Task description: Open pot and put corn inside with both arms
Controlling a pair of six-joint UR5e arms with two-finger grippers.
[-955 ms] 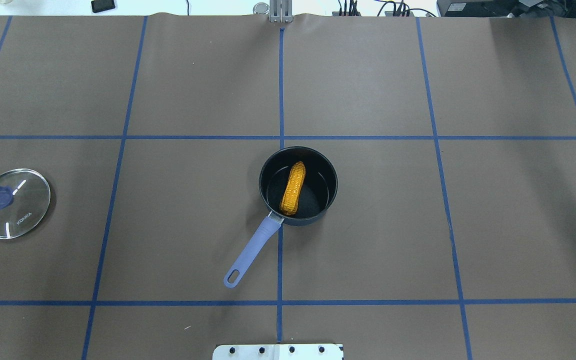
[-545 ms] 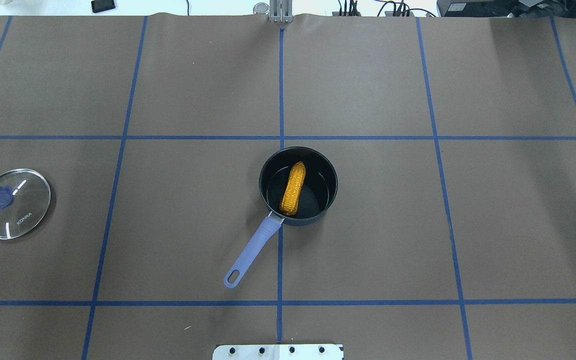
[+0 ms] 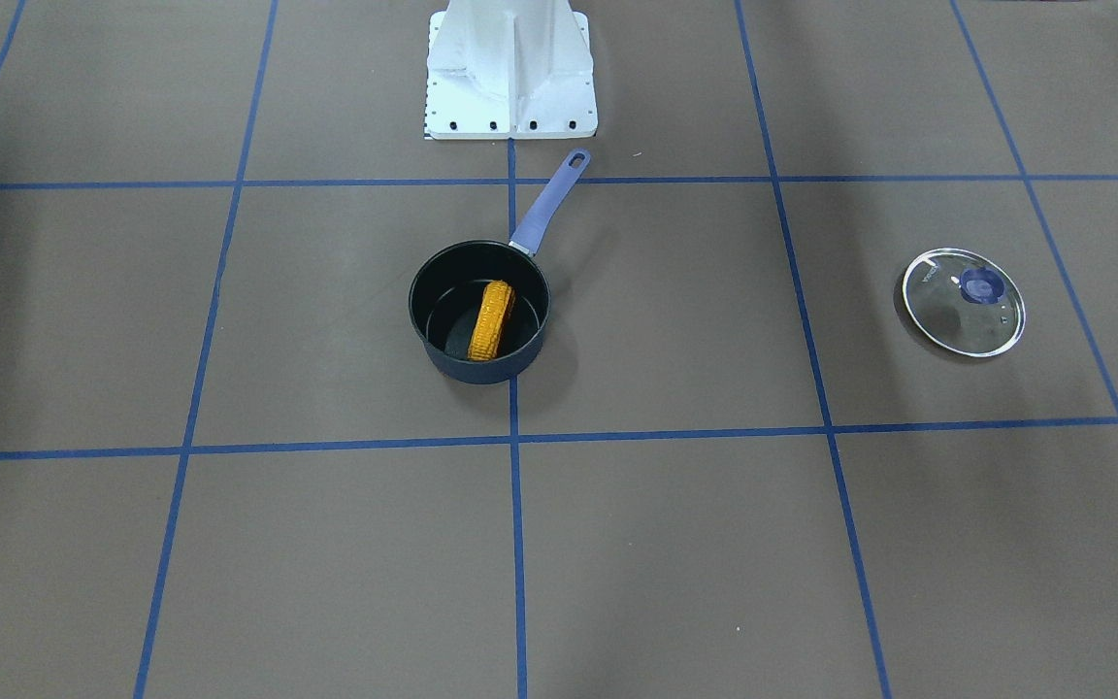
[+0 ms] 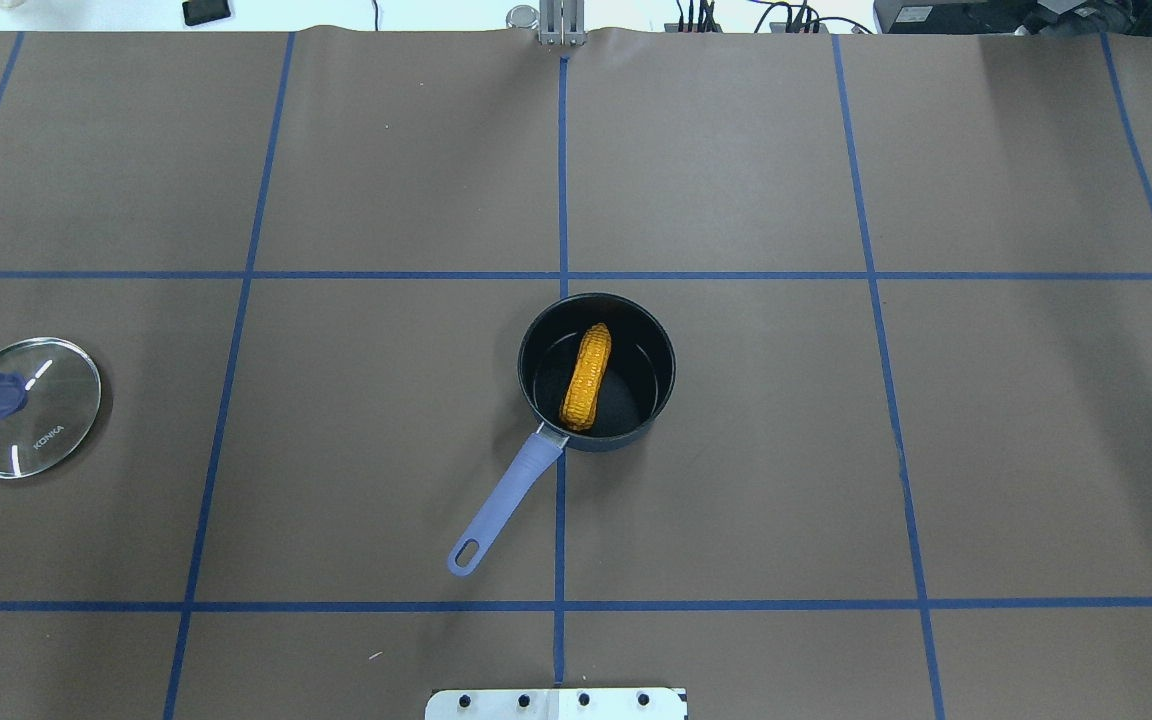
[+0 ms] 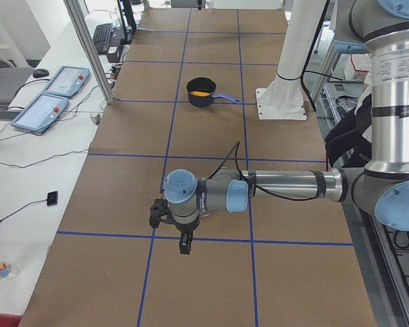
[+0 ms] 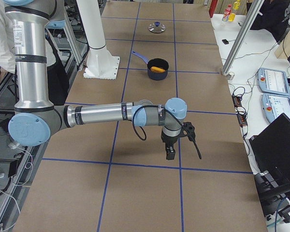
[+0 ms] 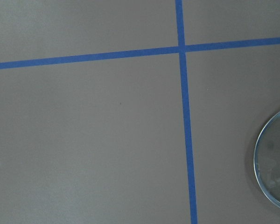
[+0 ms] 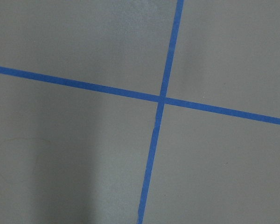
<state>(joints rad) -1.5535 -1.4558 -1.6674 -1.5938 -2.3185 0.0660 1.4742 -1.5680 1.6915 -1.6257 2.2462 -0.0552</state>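
The yellow-orange corn (image 4: pixel 586 377) lies inside the open dark pot (image 4: pixel 526 345) at the table's middle; it also shows in the front view (image 3: pixel 491 319). The pot's lavender handle (image 4: pixel 506 495) points toward the robot base. The glass lid (image 4: pixel 46 420) with a blue knob lies flat at the far left, apart from the pot, and its rim shows in the left wrist view (image 7: pixel 275 172). My left gripper (image 5: pixel 172 228) and right gripper (image 6: pixel 166 148) hover over bare table at the table's two ends, far from the pot. I cannot tell whether they are open or shut.
The white base pedestal (image 3: pixel 510 68) stands behind the pot's handle. Blue tape lines (image 4: pixel 561 170) cross the brown table cover. Tablets (image 5: pixel 51 95) and cables lie on the bench past the table's far edge.
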